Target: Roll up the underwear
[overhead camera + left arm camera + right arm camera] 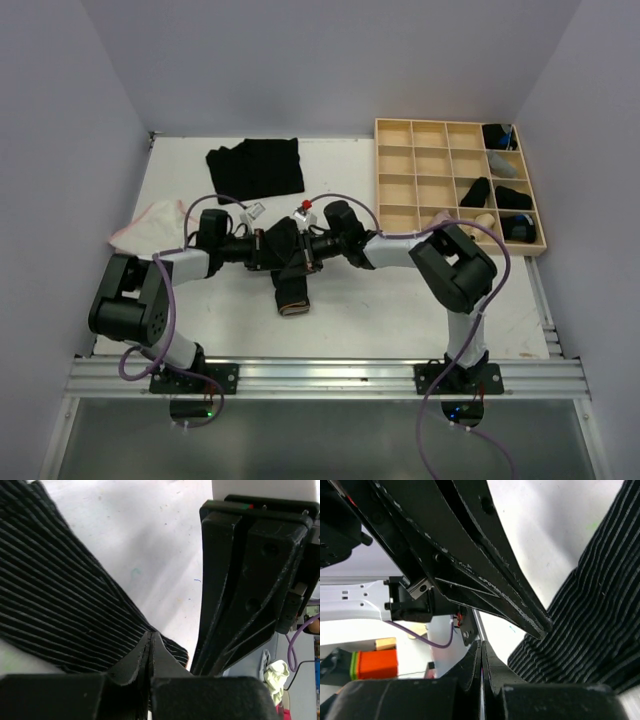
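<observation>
A black ribbed pair of underwear (pixel 284 252) hangs between my two grippers at the table's middle. Its tan-edged lower end (pixel 292 300) droops onto the table. My left gripper (pixel 268 247) is shut, with the ribbed cloth (pixel 65 605) coming out at the fingertips of that gripper (pixel 151 647). My right gripper (pixel 306 250) faces it, almost touching. Its jaws (pixel 481 652) are shut, with the striped cloth (pixel 590 615) against the right finger. More black underwear (pixel 256 167) lies flat at the back. A whitish pair with pink edging (pixel 148 225) lies at the left.
A pale wooden grid tray (pixel 440 122) stands at the back right, with black rolls (pixel 476 190) in its right-hand cells. The walls close in on both sides. The metal rail (pixel 320 375) runs along the near edge.
</observation>
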Motion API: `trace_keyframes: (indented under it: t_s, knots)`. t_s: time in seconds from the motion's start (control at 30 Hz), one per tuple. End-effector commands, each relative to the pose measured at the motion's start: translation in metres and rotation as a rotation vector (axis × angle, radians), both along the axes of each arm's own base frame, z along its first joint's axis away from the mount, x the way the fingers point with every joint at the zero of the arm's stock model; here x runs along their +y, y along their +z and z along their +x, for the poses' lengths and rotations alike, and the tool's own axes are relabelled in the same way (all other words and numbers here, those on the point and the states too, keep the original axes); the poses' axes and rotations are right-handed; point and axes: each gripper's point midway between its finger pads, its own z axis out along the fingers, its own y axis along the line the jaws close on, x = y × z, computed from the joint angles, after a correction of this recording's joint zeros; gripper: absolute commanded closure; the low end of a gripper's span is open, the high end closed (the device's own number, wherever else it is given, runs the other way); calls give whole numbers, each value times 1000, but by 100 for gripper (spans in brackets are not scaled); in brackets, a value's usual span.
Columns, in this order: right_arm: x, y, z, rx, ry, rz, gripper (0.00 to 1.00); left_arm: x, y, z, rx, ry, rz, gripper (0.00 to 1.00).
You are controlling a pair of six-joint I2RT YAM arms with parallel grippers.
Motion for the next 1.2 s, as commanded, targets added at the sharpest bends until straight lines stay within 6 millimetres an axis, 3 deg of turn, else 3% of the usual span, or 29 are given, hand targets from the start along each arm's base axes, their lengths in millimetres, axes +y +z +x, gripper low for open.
trace_keyframes:
  t_s: [0.0, 0.13, 0.33, 0.53, 0.73, 0.87, 0.97, 1.1, 1.17]
  knots:
    - [20, 23, -1, 7, 17, 136, 100, 1, 18, 20, -73, 35, -72, 100]
    - [22, 1, -11, 17, 56, 88, 100, 1, 10, 17, -45, 26, -60, 100]
    - [9, -61, -33, 122, 64, -31, 100, 2, 11, 17, -51, 26, -54, 100]
    - [-2, -114, -36, 246, 21, -100, 100, 4, 10, 10, -40, 28, -45, 100]
    - [0, -111, -32, 293, -17, -21, 100, 1, -5, 18, 27, 73, -63, 100]
    - [4, -98, -32, 285, -9, 47, 100, 1, -43, 35, 153, 122, -14, 100]
    - [0, -99, -35, 281, -1, 43, 100, 1, -55, 53, 211, 144, -12, 100]
    - [-7, -103, -42, 275, 2, 23, 100, 9, -68, 68, 234, 190, 3, 100]
    - [-11, -107, -45, 280, 0, -4, 100, 10, -65, 72, 228, 185, -27, 100]
